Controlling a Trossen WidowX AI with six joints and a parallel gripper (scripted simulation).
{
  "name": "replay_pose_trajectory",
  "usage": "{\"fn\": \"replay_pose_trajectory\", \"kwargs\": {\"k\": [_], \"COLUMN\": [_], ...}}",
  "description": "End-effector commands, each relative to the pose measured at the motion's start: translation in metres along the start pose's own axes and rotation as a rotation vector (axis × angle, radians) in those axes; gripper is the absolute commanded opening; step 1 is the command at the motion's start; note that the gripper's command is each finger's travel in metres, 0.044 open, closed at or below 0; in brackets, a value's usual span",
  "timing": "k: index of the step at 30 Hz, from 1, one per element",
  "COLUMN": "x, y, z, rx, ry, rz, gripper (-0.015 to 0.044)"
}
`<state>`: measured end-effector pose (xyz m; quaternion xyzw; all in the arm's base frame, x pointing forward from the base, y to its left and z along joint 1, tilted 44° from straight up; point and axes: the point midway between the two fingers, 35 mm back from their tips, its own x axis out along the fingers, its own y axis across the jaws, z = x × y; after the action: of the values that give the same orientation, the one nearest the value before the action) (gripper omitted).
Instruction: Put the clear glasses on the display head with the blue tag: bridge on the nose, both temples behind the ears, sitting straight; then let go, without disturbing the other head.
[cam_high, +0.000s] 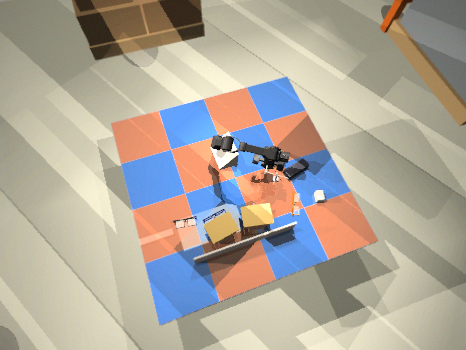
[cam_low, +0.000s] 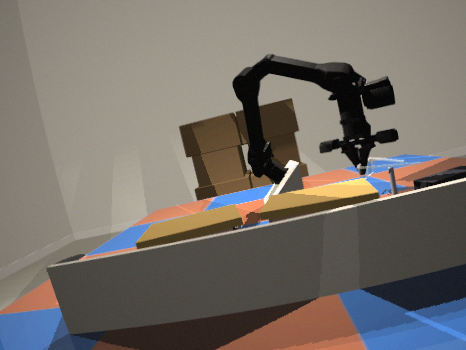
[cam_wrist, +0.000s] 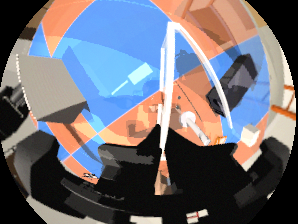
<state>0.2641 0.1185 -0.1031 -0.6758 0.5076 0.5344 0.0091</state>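
Note:
My gripper (cam_high: 270, 175) (cam_low: 361, 168) (cam_wrist: 160, 127) points down over an orange square right of the arm's base, shut on the clear glasses (cam_low: 382, 161) (cam_wrist: 169, 63). Their thin pale frame sticks out from the fingertips, just above the mat. Two display heads with flat yellow tops stand side by side nearer the front: the left one (cam_high: 220, 226) (cam_low: 192, 227) on a pale blue patch with a dark strip, the right one (cam_high: 257, 215) (cam_low: 320, 197) closer to the gripper. I cannot make out the tags clearly. The gripper is clear of both heads.
A long grey bar (cam_high: 245, 241) (cam_low: 250, 270) lies in front of the heads. Dark-framed glasses (cam_high: 186, 222) lie left of them. A black case (cam_high: 296, 169) (cam_low: 440, 177), a white cube (cam_high: 319, 195) and orange-framed glasses lie to the right. Cardboard boxes (cam_low: 235, 150) stand behind.

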Motion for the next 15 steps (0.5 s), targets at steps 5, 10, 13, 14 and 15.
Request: {"fn": "replay_pose_trajectory", "kwargs": {"k": [5,10,13,14,15], "x": [-0.046,-0.046,-0.046,-0.046,-0.046], "y": [-0.001,-0.001,-0.002,-0.003,-0.004], "z": [-0.002,-0.003,-0.007,-0.009,-0.012], "rx": [0.008,0.02,0.076,0.106,0.142], "ry": [-0.003,-0.003,-0.003,-0.003,-0.004], "rz": [-0.014,-0.014,-0.015,-0.015,-0.015], "gripper": [0.0,0.0,0.0,0.0,0.0]}}
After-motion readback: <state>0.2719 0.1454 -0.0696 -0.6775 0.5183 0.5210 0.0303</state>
